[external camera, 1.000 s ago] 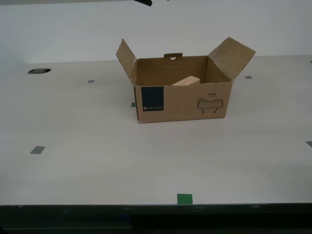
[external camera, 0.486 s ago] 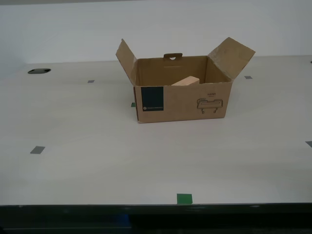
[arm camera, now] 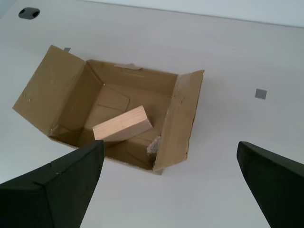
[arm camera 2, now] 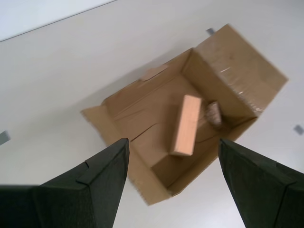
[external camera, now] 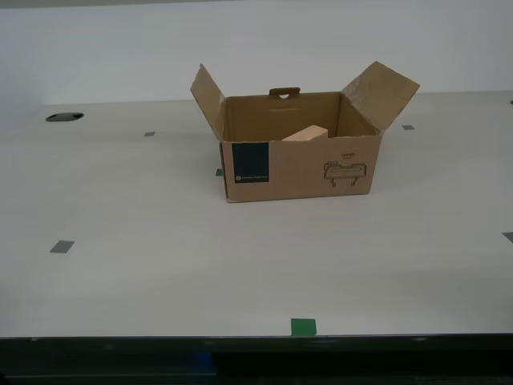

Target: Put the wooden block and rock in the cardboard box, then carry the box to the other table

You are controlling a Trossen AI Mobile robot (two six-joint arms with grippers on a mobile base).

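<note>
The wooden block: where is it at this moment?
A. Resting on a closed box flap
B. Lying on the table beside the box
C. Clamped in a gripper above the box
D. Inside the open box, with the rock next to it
D. Both wrist views look down into the open box, where the block lies inside with the rock close beside it; both grippers hang open and empty above.

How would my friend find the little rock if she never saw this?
Find the open cardboard box on the big pale table and look inside. The rock sits beside the wooden block: small, rough, speckled grey-beige, not smooth tan.
</note>
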